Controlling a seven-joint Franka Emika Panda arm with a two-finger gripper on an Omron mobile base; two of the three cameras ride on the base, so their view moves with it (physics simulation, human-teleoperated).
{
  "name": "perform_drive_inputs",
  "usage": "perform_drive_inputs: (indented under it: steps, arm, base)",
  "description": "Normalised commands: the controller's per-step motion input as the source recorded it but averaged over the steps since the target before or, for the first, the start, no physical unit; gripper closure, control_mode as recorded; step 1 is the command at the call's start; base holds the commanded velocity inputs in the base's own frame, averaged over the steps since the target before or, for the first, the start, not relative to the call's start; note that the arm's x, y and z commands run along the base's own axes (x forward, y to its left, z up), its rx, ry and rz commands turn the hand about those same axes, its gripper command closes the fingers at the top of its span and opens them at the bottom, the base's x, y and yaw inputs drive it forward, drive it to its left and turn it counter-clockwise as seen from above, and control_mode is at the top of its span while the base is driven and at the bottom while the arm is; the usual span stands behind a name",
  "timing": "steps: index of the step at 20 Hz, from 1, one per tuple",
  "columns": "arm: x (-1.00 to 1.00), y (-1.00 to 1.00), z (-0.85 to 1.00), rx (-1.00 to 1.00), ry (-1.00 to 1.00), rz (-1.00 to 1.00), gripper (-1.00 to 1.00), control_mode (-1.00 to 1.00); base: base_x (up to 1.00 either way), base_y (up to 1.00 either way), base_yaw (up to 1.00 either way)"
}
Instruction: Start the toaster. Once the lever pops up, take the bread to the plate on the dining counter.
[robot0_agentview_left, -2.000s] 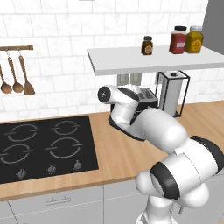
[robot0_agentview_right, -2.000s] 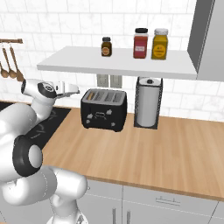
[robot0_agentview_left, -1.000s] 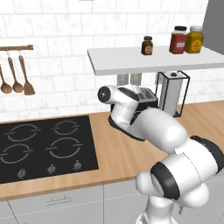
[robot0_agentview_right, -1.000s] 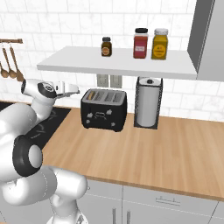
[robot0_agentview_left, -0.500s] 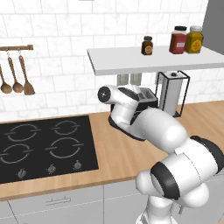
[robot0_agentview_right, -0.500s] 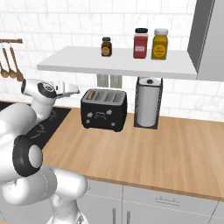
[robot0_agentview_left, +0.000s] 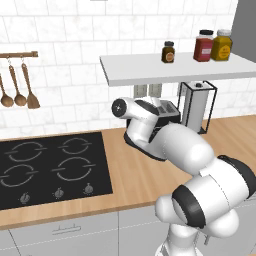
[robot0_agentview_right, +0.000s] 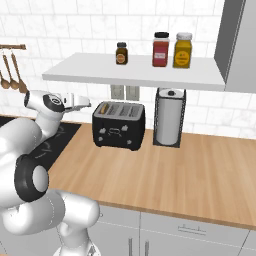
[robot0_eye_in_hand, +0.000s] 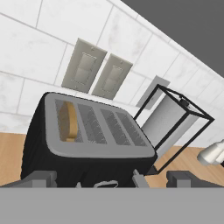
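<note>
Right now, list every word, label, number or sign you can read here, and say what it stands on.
None can be read.
Three jars: each has a label, too small and blurred to read.
Toaster: pale controls on the front, no legible marks.
Hob: ring outlines and knobs, no text.
Wall plates: blank.

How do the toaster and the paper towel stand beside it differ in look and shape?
The toaster is a low, solid black box with slots on top; the paper towel stand is a taller, open black wire frame around a pale roll. The toaster holds a bread slice; the stand holds paper. Both stand upright on the wooden counter under the shelf.
</note>
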Motion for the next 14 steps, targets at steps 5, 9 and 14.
perform_drive_inputs:
  steps: [5, 9, 14]
  arm:
    - [0.0, 0.0, 0.0, 0.0, 0.0, 0.0, -1.0, -1.0]
    - [0.0, 0.0, 0.0, 0.0, 0.0, 0.0, -1.0, -1.0]
    - [0.0, 0.0, 0.0, 0.0, 0.0, 0.0, -1.0, -1.0]
  base:
    - [0.0, 0.0, 0.0]
    - [0.0, 0.0, 0.0]
    - [0.0, 0.0, 0.0]
